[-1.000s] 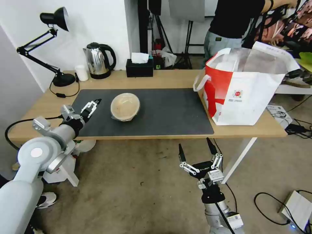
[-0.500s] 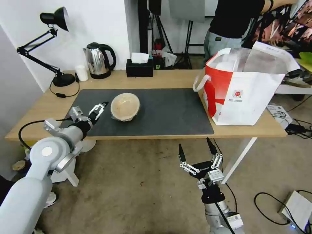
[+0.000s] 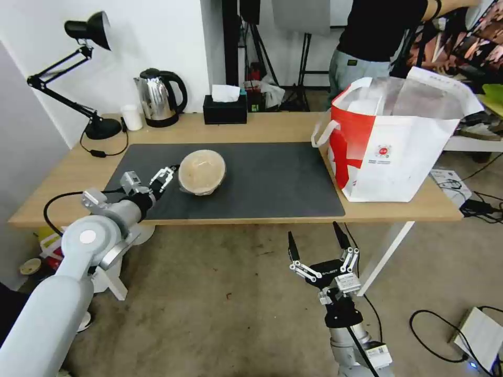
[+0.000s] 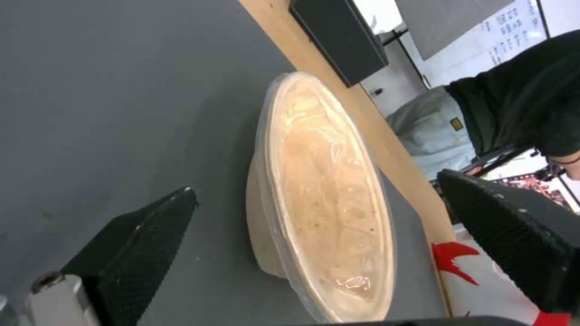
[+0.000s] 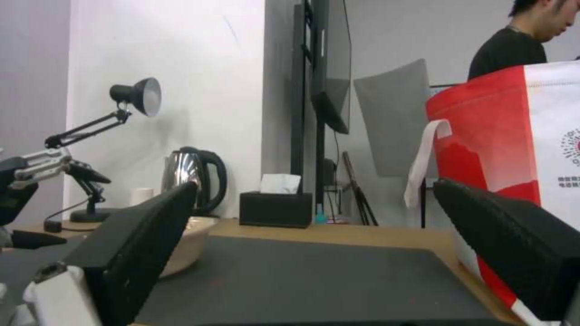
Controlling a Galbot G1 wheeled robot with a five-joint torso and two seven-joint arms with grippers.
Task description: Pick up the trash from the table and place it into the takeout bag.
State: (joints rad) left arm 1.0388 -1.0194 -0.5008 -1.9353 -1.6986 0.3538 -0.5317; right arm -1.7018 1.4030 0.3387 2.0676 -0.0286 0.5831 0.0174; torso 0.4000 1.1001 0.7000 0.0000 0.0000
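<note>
The tan bowl (image 3: 201, 172) sits lidded on the mat (image 3: 272, 178), well left of the bag (image 3: 403, 157). The left hand (image 3: 166, 176), open and empty, is level with its rim, probably to straddle it. The right hand (image 3: 318, 245) is held open in front of the table (image 3: 262, 125), above its top.

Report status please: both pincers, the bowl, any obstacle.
Left pincer open beside tan lidded bowl, not touching. Right pincer open, parked in front of table, above its top. Path to takeout bag clear.
</note>
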